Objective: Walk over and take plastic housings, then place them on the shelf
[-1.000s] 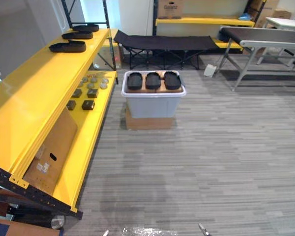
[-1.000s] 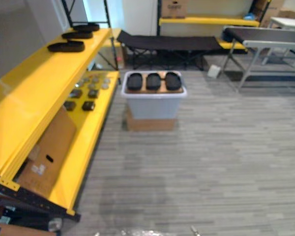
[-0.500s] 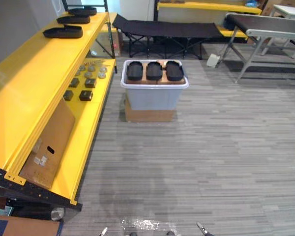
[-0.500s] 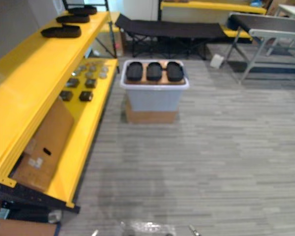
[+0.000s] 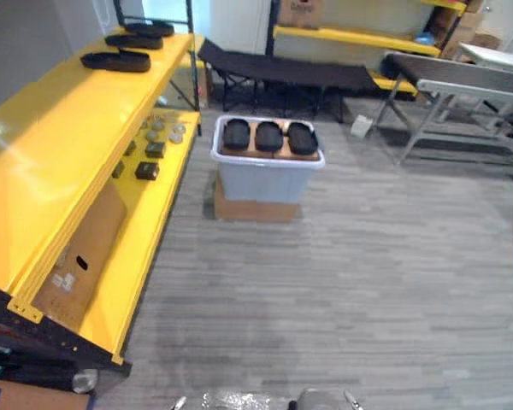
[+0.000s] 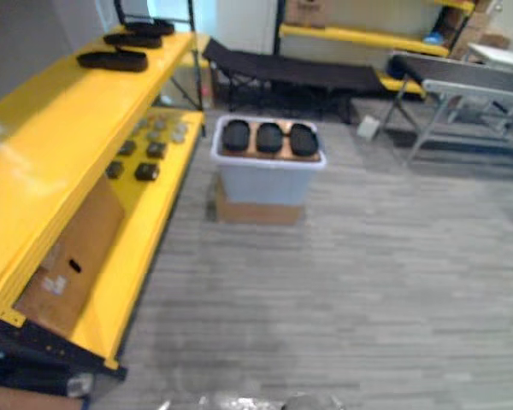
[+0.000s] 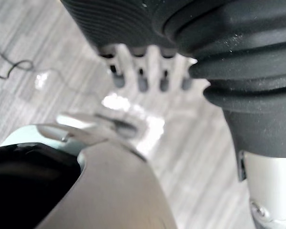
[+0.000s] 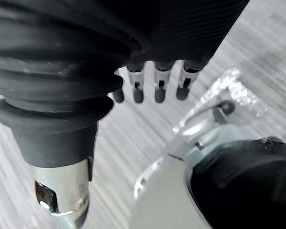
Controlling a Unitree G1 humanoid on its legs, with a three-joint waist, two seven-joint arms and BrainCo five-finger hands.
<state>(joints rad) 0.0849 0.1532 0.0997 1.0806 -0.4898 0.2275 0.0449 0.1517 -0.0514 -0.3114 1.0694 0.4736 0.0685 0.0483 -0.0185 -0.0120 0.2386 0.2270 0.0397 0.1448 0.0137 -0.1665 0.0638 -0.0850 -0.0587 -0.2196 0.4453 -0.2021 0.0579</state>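
Housings, three black plastic ones, lie side by side on a brown board across the top of a grey bin, which stands on a flat cardboard box out on the striped grey floor. To the robot's left runs a long yellow shelf. Three more black housings rest at the far end of its top level, and small dark parts sit on the lower level. A black folding cot stands behind the bin. From where I stand, the left hand hangs over the floor with fingers relaxed and empty, and the right hand does the same.
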